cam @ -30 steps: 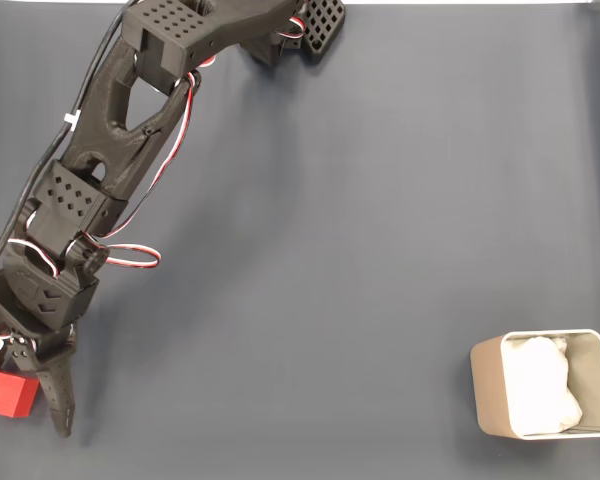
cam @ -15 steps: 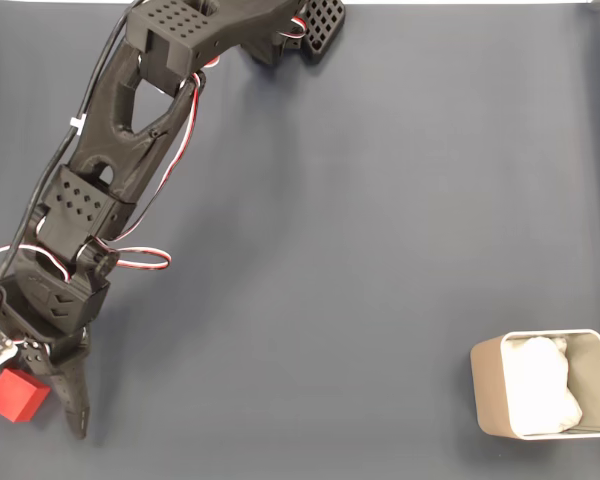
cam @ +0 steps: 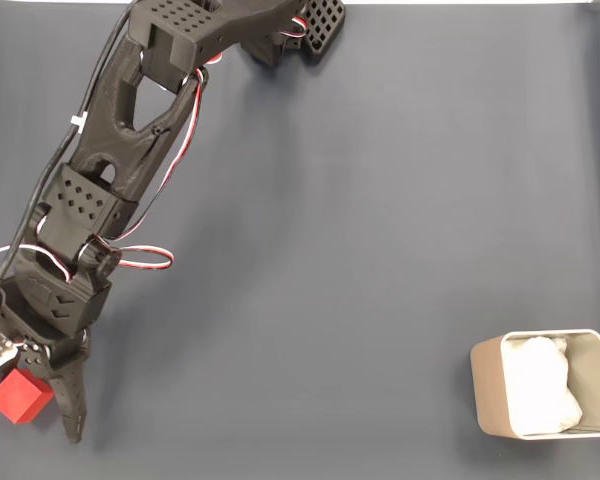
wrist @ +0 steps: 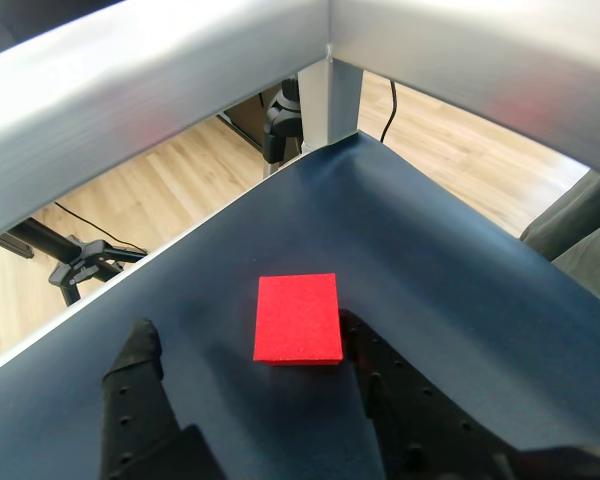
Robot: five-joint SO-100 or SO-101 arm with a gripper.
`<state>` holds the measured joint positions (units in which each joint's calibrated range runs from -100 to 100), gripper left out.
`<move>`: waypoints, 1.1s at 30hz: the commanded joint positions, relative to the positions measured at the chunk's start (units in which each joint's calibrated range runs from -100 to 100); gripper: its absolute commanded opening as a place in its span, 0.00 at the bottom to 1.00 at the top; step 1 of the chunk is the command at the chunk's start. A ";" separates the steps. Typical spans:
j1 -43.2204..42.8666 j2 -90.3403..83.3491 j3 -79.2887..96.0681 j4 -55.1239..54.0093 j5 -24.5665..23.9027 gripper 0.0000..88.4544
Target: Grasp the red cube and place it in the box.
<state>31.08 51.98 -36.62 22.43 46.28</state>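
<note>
Black gripper (wrist: 255,365) fingers stand spread and holding nothing, with the red cube (wrist: 297,317) on the mat between them, touching the finger on the right in the wrist view. Before you close, centre the cube between the fingers and squeeze its flat faces squarely. The box (cam: 489,398) waits well apart, across the dark mat (cam: 360,250).

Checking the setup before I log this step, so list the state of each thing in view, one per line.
hand: open, fingers either side of the red cube, not clamped.
red cube: resting flat on the table between the fingers, not lifted.
box: upright, open-topped, white lining inside, no cube in it.
table: covered by a dark mat.
</note>
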 commanded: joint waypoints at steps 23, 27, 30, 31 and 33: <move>-0.76 -9.08 2.95 2.81 3.91 0.01; -1.32 -12.98 3.68 7.32 3.32 0.00; -1.89 -16.97 5.14 10.11 2.69 0.00; -2.11 -18.53 5.69 10.93 2.49 0.00; -2.60 -21.56 6.78 12.57 2.44 0.00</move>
<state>29.60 39.82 -29.93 32.54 49.30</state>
